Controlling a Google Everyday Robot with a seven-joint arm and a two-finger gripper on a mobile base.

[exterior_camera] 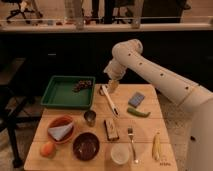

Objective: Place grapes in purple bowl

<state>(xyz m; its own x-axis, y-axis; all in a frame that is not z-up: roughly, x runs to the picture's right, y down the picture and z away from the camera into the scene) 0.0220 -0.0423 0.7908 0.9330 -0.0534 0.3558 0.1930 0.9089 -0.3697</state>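
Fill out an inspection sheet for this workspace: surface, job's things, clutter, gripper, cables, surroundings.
Surface: wooden table, crowded.
Job's things: grapes lie in the green tray, at its back right corner; purple bowl stands empty near the front edge.
Clutter: orange bowl with cloth, orange fruit, metal cup, white cup, fork, sponge, green vegetable, white utensil, brown bar.
Gripper: gripper open, empty, above the table's back edge, just right of the tray.
Cables: nothing seen.
Surroundings: dark counter behind the table.
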